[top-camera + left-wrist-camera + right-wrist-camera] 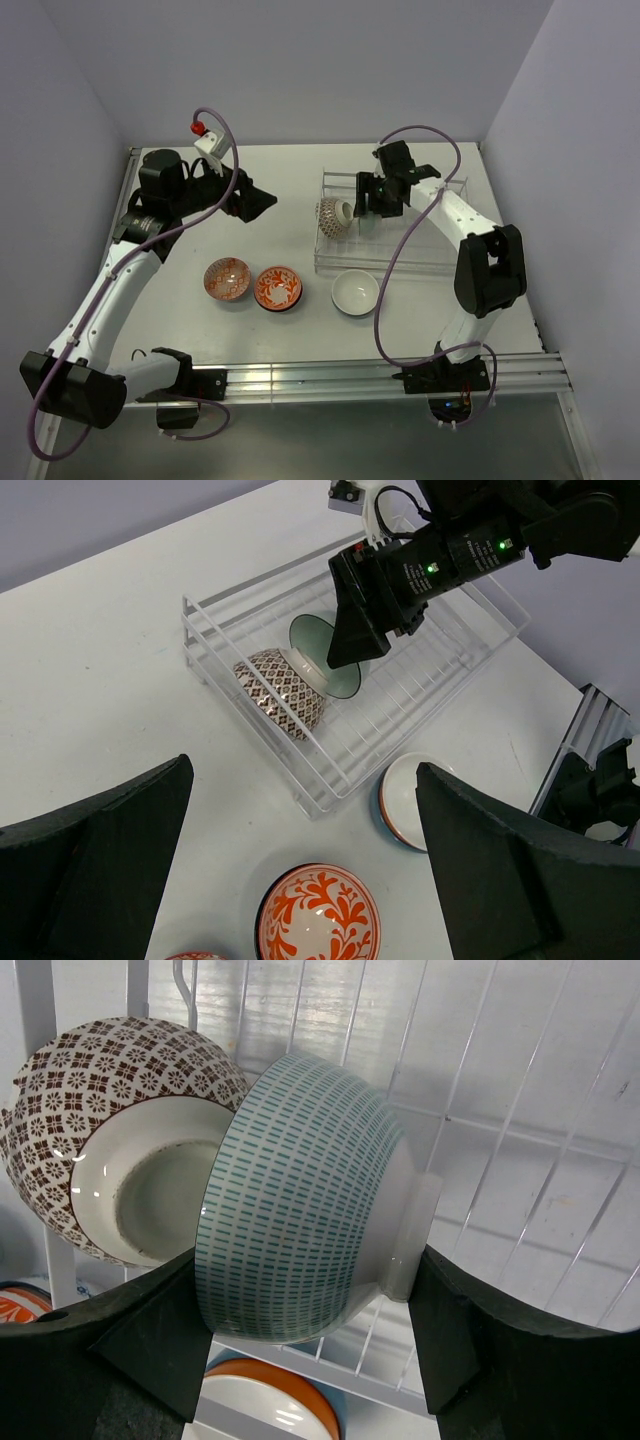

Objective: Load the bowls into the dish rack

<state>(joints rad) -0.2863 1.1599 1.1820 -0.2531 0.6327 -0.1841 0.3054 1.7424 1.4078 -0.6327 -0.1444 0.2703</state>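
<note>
1. The table (290, 185) is a white surface with both arm bases bolted at its near edge.
2. The left arm (110, 290) is stretched up the left side and bent inward at the wrist, so that it ends well apart from the rack.
3. The right arm (470, 235) is raised from its base, folded at the elbow and reached leftward over the rack.
4. The dish rack (430, 258) is set on the right half of the table, toward the far edge.
5. The left gripper (258, 203) is held above bare table, and its fingers (100, 870) are spread wide with nothing between them.
6. The right gripper (368, 205) is lowered into the left part of the rack and closed on the green-dashed bowl (300, 1200), which is pinched between rim and foot and kept on edge.
7. The brown-patterned bowl (283, 690) is stood on edge at the rack's left end, just beside the held bowl, with its foot turned toward it; whether the two touch cannot be told.
8. Three bowls are left on the table in a row in front of the rack: the white bowl (355, 292) nearest it, then the orange-red bowl (278, 288), then the reddish bowl (227, 278) furthest left.
</note>
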